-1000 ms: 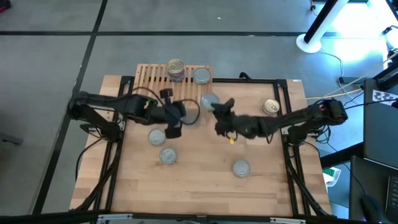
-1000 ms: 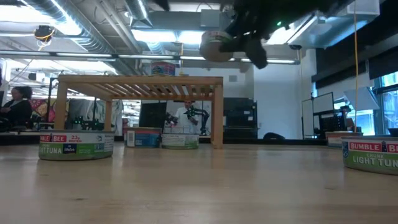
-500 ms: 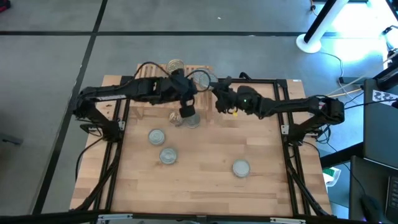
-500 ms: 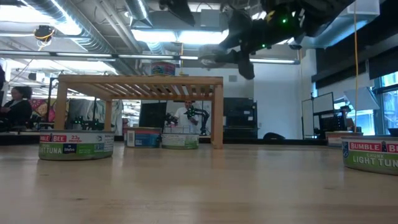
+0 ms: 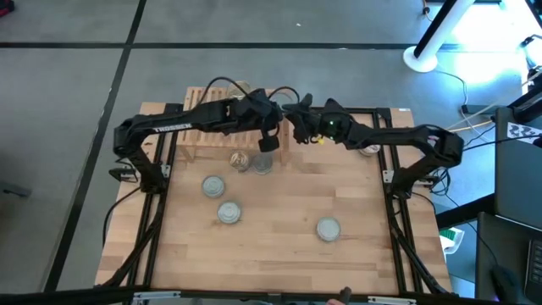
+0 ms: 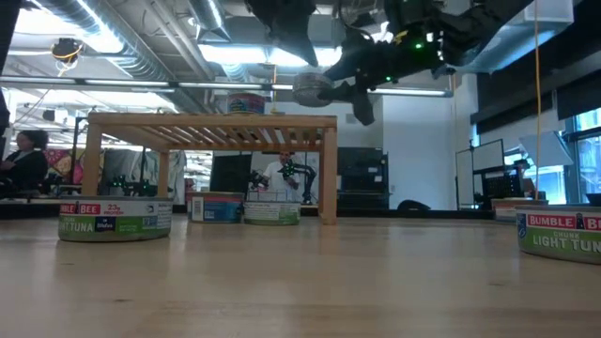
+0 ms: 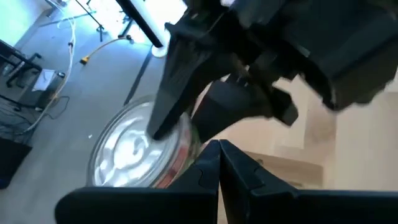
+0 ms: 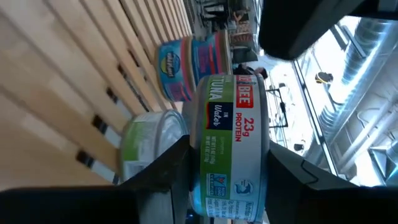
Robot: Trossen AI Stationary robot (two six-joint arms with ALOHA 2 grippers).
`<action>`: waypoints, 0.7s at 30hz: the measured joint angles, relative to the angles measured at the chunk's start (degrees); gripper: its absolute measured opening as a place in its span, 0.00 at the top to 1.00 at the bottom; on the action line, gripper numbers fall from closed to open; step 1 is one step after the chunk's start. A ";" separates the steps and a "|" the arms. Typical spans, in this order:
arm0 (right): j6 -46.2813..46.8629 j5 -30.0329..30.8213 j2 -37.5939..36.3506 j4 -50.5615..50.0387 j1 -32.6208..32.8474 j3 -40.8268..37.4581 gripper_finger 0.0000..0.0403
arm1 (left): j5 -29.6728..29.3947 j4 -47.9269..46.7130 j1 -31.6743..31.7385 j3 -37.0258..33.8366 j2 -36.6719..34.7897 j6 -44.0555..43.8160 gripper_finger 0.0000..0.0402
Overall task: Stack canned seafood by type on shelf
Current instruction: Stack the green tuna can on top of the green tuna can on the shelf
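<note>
My right gripper [image 5: 296, 129] is shut on a silver-lidded tuna tin [image 8: 231, 140] with a green label. It hangs over the right end of the slatted wooden shelf [image 5: 196, 108], just above its top [image 6: 211, 122] in the low view. A green-labelled tin [image 8: 152, 148] and a stack of blue and pink tins [image 8: 186, 59] stand on the shelf's slats. My left gripper [image 5: 268, 142] is shut and empty, close beside the right one at the shelf's near right corner. Several more tins lie flat on the table, among them two [image 5: 251, 161] by the shelf. My right gripper pinches the tin between its two fingers, one finger [image 7: 171, 109] lying across the silver lid [image 7: 127, 146] and the other on the opposite flat face. The fingers reach in from the table's right side. The tin [image 6: 310, 89] is lifted clear, slightly tilted above the shelf.
Loose tins sit at the table's left middle [image 5: 212, 185] [image 5: 229, 212] and near right [image 5: 329, 227]. A gold-lidded tin [image 5: 369, 149] shows under the right arm. The left arm crosses over the shelf, hiding part of it. People sit in the room behind.
The right gripper has carried the tin from over the table's middle toward the far edge, to above the shelf's right end, and the tin has tipped on the way. The left gripper has moved right and far, beside the right gripper.
</note>
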 joint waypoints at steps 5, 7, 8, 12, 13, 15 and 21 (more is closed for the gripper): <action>-0.02 0.44 2.85 -0.46 -0.25 3.51 0.64 | 0.00 0.12 0.88 0.00 -0.02 0.61 1.00; 0.00 0.44 3.58 -0.44 -0.24 4.29 0.64 | 0.00 -0.03 1.51 0.00 0.00 0.61 1.00; -0.01 0.44 3.76 -0.57 -0.24 4.37 0.63 | 0.00 -0.02 1.91 0.00 0.00 0.61 1.00; -0.02 0.55 4.00 -1.69 -0.59 4.48 0.63 | -0.04 -0.14 3.69 0.00 0.10 0.44 1.00; -0.02 0.56 4.00 -2.25 -0.69 4.50 0.63 | -0.04 -0.16 4.13 0.00 0.18 0.28 1.00; -0.04 1.06 4.00 -3.47 -1.38 4.50 0.63 | 0.00 -0.27 4.98 0.00 0.24 0.14 1.00; -0.02 1.47 4.00 -3.86 -2.97 4.50 0.63 | 5.37 -0.08 7.03 0.00 1.29 -0.07 1.00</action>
